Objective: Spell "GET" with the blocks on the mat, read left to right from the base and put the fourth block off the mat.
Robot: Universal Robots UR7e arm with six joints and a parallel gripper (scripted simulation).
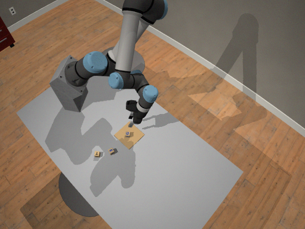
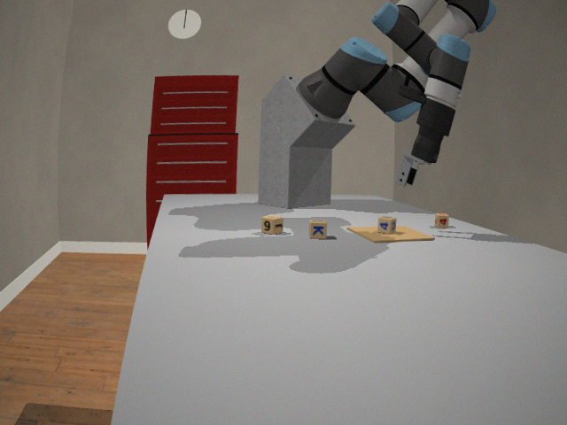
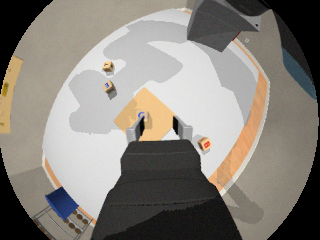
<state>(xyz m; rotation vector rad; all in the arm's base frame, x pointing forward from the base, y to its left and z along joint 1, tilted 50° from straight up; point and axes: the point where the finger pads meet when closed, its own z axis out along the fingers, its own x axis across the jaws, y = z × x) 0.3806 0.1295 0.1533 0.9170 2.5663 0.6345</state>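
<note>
The blue G block (image 1: 127,133) (image 2: 386,225) (image 3: 142,115) lies flat on the tan mat (image 1: 138,135) (image 2: 412,235) (image 3: 145,97), letter up. The blue E block (image 1: 111,150) (image 2: 317,229) (image 3: 108,86) lies on the table off the mat, E up. The dark T block (image 1: 97,153) (image 2: 272,225) (image 3: 108,66) lies beyond it, T up. The fourth block (image 2: 441,220) (image 3: 205,144), with red marks, lies off the mat's other side; the arm hides it in the top view. My gripper (image 1: 130,120) (image 2: 406,183) (image 3: 158,122) is open and empty, high above the table, tilted.
The grey robot pedestal (image 1: 68,86) (image 2: 298,165) (image 3: 215,27) stands at the table's base end. The table (image 1: 172,172) (image 2: 320,343) carries the mat and the blocks. The arm's shadow crosses the E block's area and part of the mat. A red cabinet (image 2: 192,150) stands behind.
</note>
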